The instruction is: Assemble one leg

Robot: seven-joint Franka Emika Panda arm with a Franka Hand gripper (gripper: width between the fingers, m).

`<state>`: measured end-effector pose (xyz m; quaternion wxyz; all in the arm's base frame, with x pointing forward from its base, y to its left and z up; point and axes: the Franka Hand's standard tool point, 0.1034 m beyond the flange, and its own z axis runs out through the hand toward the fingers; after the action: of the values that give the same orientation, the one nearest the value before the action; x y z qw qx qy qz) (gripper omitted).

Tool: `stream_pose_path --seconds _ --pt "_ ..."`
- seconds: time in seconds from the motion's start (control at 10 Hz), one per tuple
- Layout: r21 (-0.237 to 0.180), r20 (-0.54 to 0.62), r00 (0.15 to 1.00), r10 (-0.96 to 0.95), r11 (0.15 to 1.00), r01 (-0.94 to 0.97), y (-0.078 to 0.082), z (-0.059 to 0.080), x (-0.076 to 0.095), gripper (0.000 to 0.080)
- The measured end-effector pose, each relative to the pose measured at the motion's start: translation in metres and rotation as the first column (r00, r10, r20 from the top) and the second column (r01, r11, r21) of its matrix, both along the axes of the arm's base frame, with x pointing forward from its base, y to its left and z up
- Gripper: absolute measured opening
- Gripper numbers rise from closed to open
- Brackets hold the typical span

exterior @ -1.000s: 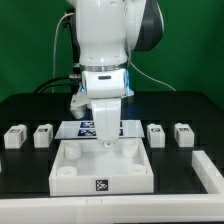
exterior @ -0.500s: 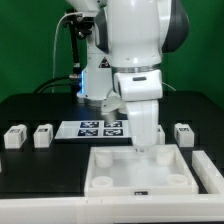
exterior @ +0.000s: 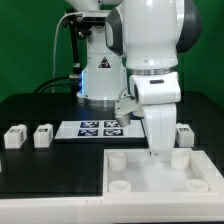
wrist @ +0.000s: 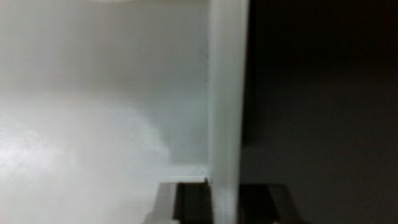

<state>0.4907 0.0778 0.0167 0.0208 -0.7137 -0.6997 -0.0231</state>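
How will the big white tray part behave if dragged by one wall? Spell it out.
The tray part looks thick-walled and moulded, so probably stiff, not floppy. Its broad flat base on the table suggests it slides rather than tips. Gripped by the claw at one wall only, it may swivel.

Robotics lab: green backdrop (exterior: 25, 40), black table (exterior: 50, 165), tagged marker board (exterior: 93, 127).

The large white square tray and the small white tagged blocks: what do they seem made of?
The large white square tray looks like matte white plastic, possibly 3D-printed: uniform colour, dull sheen, moulded round sockets. The small white tagged blocks appear the same plastic; too small to be sure.
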Motion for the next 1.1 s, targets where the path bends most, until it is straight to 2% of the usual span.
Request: stream_pose_path --seconds 0.3,0.5,0.6,0.7,0.8,1.1 --pt "0.000 -0.001 1.000 -0.001 1.000 0.001 -0.0005 -0.0002 -0.0001 0.0057" --pt "0.000 -0.001 1.000 -0.002 1.000 0.002 -0.0009 -0.0003 -0.0002 0.0410" --pt "0.000 -0.001 1.000 -0.003 1.000 0.003 -0.0012 -0.0003 -0.0002 0.0543" --pt "0.000 -0.001 1.000 -0.003 1.000 0.003 -0.0015 -0.0003 -0.0001 0.0543" --pt "0.000 -0.001 1.000 -0.004 1.000 0.004 -0.0017 -0.0003 -0.0001 0.0631" --pt "0.000 -0.001 1.000 -0.005 1.000 0.005 -0.0024 -0.0004 -0.0001 0.0644"
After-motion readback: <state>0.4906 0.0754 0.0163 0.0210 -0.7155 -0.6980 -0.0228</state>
